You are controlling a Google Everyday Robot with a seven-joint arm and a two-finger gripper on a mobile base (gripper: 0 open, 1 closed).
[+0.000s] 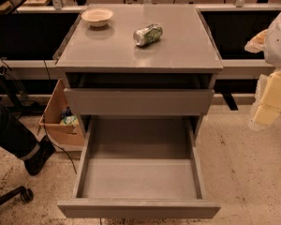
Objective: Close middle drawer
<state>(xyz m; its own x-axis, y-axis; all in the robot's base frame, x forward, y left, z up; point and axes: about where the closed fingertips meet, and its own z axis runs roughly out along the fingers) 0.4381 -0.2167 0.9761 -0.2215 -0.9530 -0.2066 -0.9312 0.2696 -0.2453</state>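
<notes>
Grey cabinet with a flat grey top surface (178, 50) stands at centre of the camera view, seen from the front and above.

The middle drawer (138, 208), a wide, shallow grey box drawer with a plain handleless front panel, is pulled far out of the cabinet towards the camera. Its grey side walls and bare grey floor are fully exposed, and its front panel lies near the bottom edge of the view.

Above it, the upper grey drawer front (138, 102) sits slightly forward of the cabinet body. A dark gap shows between that front and the underside of the top.

On the surface:
- a shallow beige bowl (97, 17), upright, near the rear left corner
- a dented green and silver drinks can (148, 34), lying on its side, right of the bowl and apart from it

The gripper (269, 102), a pale yellow and white assembly, is at the right edge of the view. It is beside the cabinet well above the height of its top surface and well apart from the middle drawer. It touches nothing visible. Its jaws are released.

Left of the cabinet, an open brown box (56, 121) rests on the floor with small items inside that cannot be identified. Further left are a dark trouser leg and a black shoe (37, 158), and below them a black chair castor (26, 194). The floor (243, 172) is pale and speckled
</notes>
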